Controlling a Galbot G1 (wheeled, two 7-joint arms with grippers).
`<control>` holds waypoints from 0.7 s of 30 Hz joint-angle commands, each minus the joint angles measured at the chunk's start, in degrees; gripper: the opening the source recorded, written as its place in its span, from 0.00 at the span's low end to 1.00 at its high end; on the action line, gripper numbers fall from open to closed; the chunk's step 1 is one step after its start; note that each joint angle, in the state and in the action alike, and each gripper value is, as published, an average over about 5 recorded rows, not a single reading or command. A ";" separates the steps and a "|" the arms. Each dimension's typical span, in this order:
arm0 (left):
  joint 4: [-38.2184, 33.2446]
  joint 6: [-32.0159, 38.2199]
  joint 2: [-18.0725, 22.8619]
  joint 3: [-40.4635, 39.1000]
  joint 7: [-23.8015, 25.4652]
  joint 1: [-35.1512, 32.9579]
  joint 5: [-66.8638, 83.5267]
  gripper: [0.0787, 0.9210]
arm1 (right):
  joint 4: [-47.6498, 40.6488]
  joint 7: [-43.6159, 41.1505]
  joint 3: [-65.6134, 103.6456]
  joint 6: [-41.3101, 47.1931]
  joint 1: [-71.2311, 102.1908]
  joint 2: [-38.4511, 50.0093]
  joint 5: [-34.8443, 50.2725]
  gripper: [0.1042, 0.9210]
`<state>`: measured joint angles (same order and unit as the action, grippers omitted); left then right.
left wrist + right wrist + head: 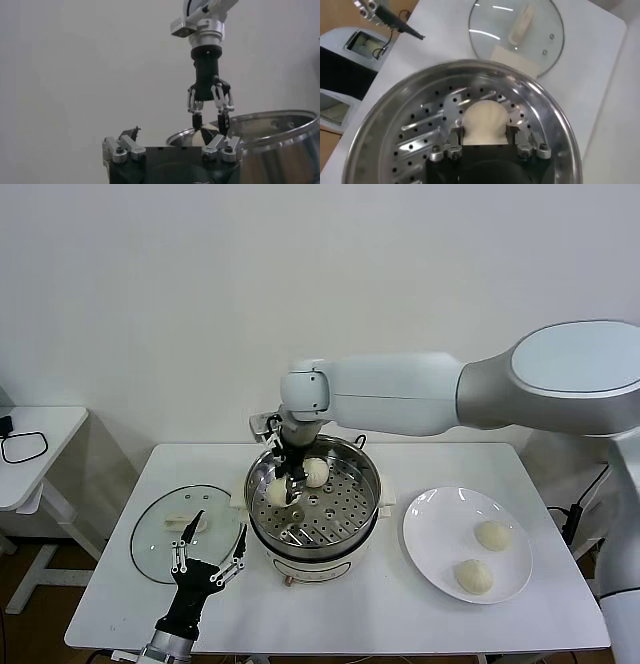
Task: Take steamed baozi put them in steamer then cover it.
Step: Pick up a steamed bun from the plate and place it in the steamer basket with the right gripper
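Observation:
The steamer [360,474] stands mid-table, its perforated tray showing. My right gripper [288,494] reaches down into it, shut on a cream-white baozi [485,117] low over the tray [410,130]; I cannot tell whether the bun touches the tray. A second baozi [316,472] lies on the tray beside it. Two more baozi [493,535] [474,576] sit on the white plate [440,529] to the right. The glass cover [160,549] lies flat to the left of the steamer. My left gripper [205,569] hangs open by the cover's near edge, holding nothing.
A small white side table [30,454] with a black cable stands off to the left. The work table's front edge runs just below my left gripper. The wall is close behind the steamer.

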<state>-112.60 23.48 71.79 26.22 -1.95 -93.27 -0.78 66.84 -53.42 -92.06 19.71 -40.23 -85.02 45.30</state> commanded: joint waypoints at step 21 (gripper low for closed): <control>0.37 0.04 0.12 0.27 -0.15 0.15 0.04 0.88 | 13.45 -2.27 3.23 -0.20 -5.54 16.63 -5.62 0.88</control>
<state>-112.13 23.61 71.86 26.59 -2.15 -93.14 -0.67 70.92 -52.72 -90.63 19.83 -40.87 -80.50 42.77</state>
